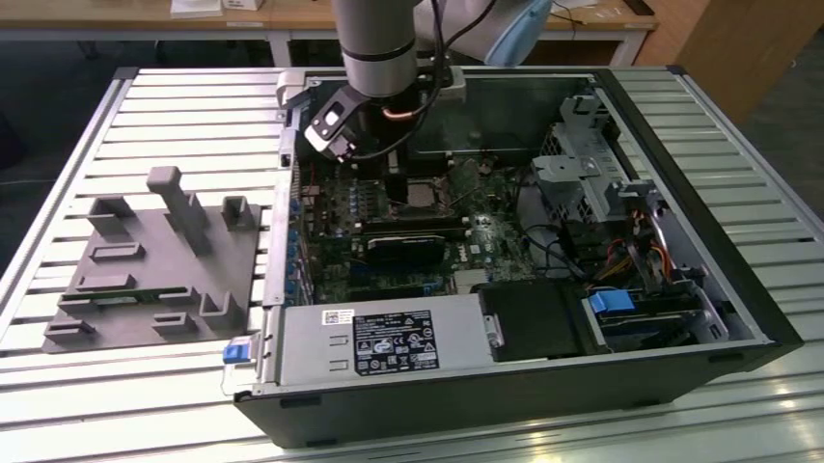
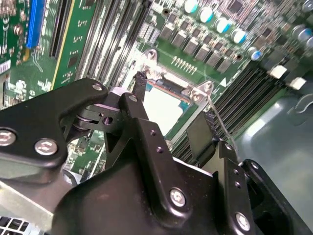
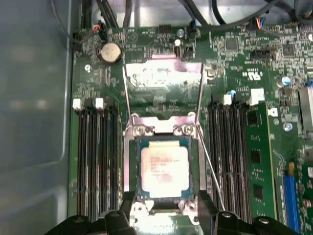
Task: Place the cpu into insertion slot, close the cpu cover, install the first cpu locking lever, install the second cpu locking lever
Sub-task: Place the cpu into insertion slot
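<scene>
**Chip seated, pincer spread just above it**

We start at the pincer (image 2: 168, 100). In the second wrist view its two black fingers (image 2: 146, 127) stand spread apart with nothing between them but open air. Between and just beyond the tips lies the cpu (image 3: 164, 169). It sits flat inside the insertion slot (image 3: 131, 169), pale top upward, with the slot's dark frame showing on both sides of it.

In the first wrist view the fingertips cover the slot's nearest edge, so we cannot tell how the chip meets the frame there. In the second wrist view the chip glares to a plain white patch, and one finger crosses a corner of the slot.

Past the slot, on the side away from the pincer, the cpu cover (image 3: 164, 73) is tipped open and clear of the chip. It shines so much that its cut-out is hard to trace. Thin wire levers (image 3: 128, 103) slant up beside the frame. We cannot tell where their ends hook.

Black memory slots (image 3: 98, 156) run along both flanks of the pincer on the green motherboard (image 3: 234, 63).

Farther out, the exterior view shows the arm (image 1: 380, 48) reaching down into the open computer case (image 1: 515, 386), which lies on a slatted table (image 1: 168, 96).
</scene>
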Robot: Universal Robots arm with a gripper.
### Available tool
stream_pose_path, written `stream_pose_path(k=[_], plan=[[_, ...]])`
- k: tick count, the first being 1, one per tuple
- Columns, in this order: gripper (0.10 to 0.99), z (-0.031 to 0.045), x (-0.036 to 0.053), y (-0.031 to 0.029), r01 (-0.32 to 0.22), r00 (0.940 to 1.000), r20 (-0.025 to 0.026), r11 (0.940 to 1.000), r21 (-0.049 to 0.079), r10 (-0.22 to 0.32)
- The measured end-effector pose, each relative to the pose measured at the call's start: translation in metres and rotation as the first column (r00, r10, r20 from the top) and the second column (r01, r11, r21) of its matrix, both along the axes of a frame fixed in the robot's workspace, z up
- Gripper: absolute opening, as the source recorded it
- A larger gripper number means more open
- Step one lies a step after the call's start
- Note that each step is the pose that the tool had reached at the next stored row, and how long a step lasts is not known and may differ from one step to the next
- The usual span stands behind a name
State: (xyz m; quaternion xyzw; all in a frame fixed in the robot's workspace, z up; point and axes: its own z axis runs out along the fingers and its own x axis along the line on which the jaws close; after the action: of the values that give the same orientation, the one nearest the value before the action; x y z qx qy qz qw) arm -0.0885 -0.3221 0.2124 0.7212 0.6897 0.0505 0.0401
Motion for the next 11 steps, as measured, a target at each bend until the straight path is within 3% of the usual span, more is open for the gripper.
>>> stream_pose_path(k=[11], plan=[[0.612, -0.0002, -0.0084, 0.0000, -0.002, 1.0000, 0.0007, 1.0000, 0.000, 0.002]])
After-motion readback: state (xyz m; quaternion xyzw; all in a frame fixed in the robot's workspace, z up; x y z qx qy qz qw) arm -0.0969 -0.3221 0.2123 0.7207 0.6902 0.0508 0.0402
